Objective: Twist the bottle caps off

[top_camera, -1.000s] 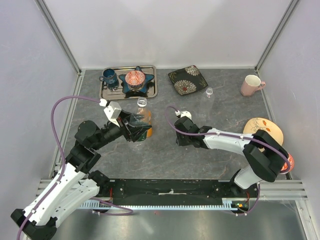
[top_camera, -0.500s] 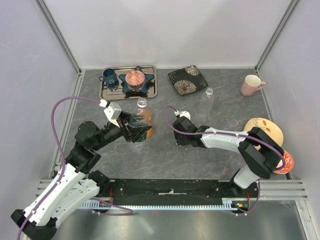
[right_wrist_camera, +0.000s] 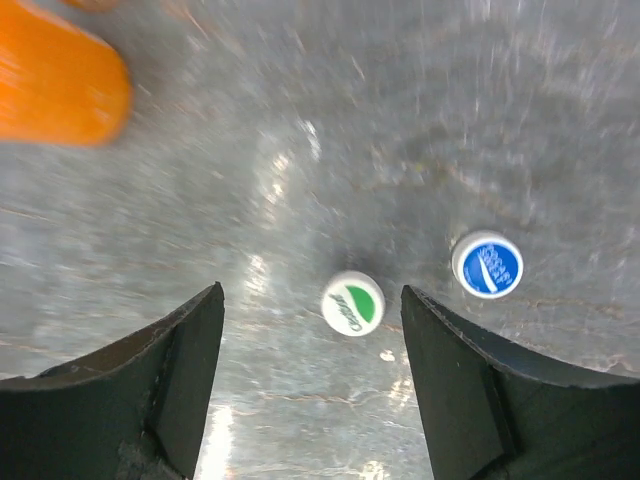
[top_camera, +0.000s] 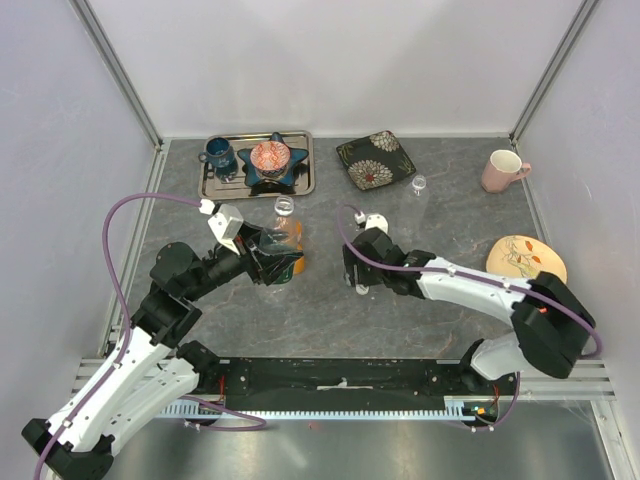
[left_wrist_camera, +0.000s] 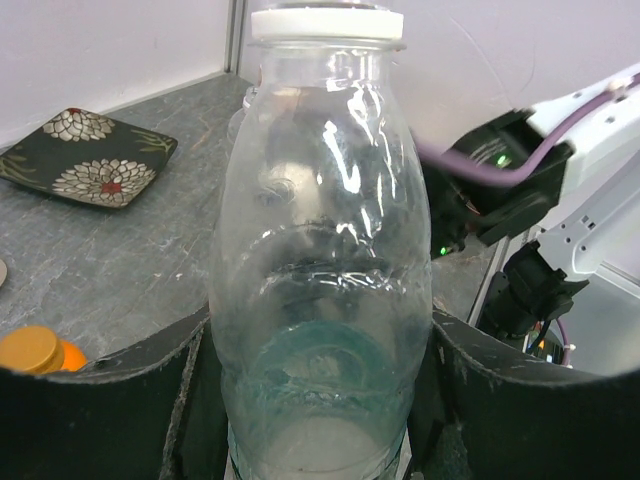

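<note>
Right gripper [right_wrist_camera: 310,292] has parted its jaws since the earlier frames, when they were closed, and the right arm has risen a little, hiding a red bowl at the table's right edge. Its jaws now stand wide and hold nothing. A green-and-white cap [right_wrist_camera: 352,303] lies loose on the grey table [right_wrist_camera: 300,130] directly beneath them, and a blue-and-white cap [right_wrist_camera: 487,266] lies just beside it. The left gripper [left_wrist_camera: 320,400] is clamped around the lower body of an upright clear plastic bottle [left_wrist_camera: 320,250]. A white band tops its neck, but I cannot tell whether that is a cap or a bare ring. An orange cap [left_wrist_camera: 28,347] sits on an orange bottle just beside it. The step appears to be setting down an unscrewed cap. Next, the right arm likely needs to lift clear and reach a cap that remains screwed on.
</note>
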Tool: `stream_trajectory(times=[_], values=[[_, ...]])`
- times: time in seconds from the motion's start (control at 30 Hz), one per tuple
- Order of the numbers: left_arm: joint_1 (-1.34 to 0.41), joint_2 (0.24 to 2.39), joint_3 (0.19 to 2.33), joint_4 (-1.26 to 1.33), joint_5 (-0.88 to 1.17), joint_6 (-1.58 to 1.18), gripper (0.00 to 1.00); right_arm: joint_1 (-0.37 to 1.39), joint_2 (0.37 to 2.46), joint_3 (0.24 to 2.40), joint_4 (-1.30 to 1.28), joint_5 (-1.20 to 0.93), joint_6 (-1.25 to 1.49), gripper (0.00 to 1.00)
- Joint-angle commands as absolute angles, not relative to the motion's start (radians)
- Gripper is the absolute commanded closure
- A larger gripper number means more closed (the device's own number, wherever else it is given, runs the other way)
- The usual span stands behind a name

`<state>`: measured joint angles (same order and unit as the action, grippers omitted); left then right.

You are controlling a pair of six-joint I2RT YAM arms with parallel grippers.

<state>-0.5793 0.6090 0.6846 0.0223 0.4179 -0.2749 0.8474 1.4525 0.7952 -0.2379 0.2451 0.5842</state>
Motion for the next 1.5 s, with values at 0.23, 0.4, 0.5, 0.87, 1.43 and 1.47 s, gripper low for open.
stream_trajectory(times=[0.23, 0.4, 0.5, 0.87, 1.43, 1.47], values=[[-0.577, 0.731, 0.771, 0.026, 0.491, -0.239, 0.48, 0.851, 1.191, 1.287, -0.468, 0.408, 0.528, 0.21], [-0.580, 0.874, 0.879, -0.018, 0.675, -0.241, 0.48, 0.853, 1.088, 1.391, -0.442, 0.228, 0.486, 0.20], [-0.594, 0.959, 0.937, -0.012, 0.781, -0.250, 0.48, 0.851, 1.078, 1.423, -0.449, 0.146, 0.474, 0.19], [-0.663, 1.069, 1.029, -0.043, 0.756, -0.230, 0.46, 0.851, 1.077, 1.362, -0.388, 0.023, 0.476, 0.18], [-0.698, 1.091, 1.048, -0.074, 0.805, -0.184, 0.43, 0.851, 1.092, 1.316, -0.334, -0.090, 0.485, 0.76], [-0.698, 1.089, 1.051, -0.081, 0.799, -0.183, 0.41, 0.851, 1.088, 1.310, -0.334, -0.091, 0.491, 0.81]])
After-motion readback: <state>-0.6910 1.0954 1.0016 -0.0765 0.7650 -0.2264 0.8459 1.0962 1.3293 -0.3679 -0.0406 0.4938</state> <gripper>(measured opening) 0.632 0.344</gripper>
